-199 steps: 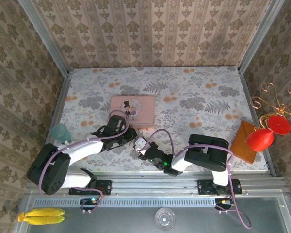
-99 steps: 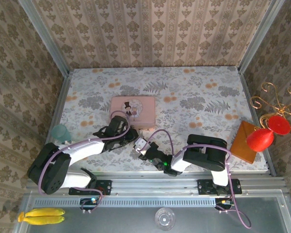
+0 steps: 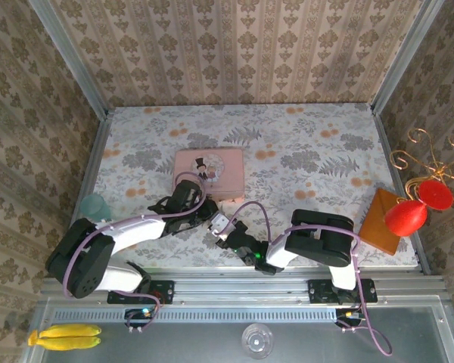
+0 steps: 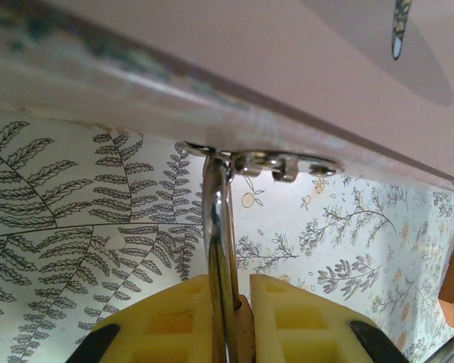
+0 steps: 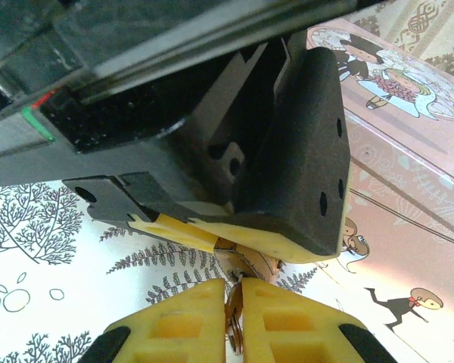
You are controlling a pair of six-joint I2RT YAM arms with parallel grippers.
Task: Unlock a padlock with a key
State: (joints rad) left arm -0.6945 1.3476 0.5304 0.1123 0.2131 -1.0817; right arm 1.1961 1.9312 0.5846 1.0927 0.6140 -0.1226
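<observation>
Joining the small silver hasp (image 4: 276,162) on the near edge of the pink rectangular tin (image 3: 208,170) by its thin silver shackle, the tiny brass-gold padlock (image 4: 216,219) is clamped between the left arm's yellow fingers (image 4: 295,314), over the near part of the floral tabletop (image 3: 310,151). The right arm's yellow fingers (image 5: 181,321) are pressed together on a thin metal sliver (image 5: 234,321), judged to be the key, though too little is shown to be sure. The padlock is judged light, rigid and smooth, so slipping and swinging on the hasp are to be expected. It is best gripped across the flat sides of its body, with the keyhole left uncovered.
</observation>
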